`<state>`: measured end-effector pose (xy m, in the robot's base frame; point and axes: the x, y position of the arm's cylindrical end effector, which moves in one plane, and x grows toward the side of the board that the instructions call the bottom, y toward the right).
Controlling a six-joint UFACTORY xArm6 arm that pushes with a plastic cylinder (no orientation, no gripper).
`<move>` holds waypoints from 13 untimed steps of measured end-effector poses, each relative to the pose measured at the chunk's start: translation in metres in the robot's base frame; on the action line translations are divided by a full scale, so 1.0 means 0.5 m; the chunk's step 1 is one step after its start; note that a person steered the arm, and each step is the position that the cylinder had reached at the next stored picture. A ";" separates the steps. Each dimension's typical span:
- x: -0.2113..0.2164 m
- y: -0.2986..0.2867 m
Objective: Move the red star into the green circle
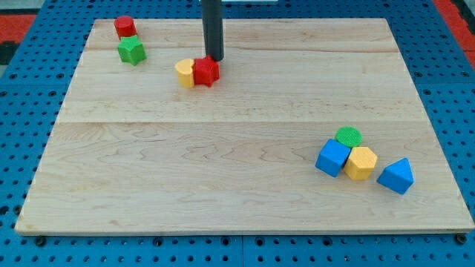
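Observation:
The red star (206, 72) lies at the upper left of the wooden board (223, 163), touching a yellow block (185, 73) on its left. My tip (214, 58) stands just behind the red star, at its upper right edge, touching or nearly touching it. The green circle (348, 136) lies far off at the lower right, in a cluster with a blue cube (332, 158), a yellow hexagon block (361, 162) and a blue triangle block (395, 176).
A red block (125, 27) and a green star (131, 51) sit near the board's top left corner. The board rests on a blue pegboard surface (30, 74).

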<state>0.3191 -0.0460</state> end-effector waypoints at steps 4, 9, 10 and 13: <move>0.122 -0.115; 0.230 0.119; 0.229 0.354; 0.182 0.324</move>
<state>0.4100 0.1161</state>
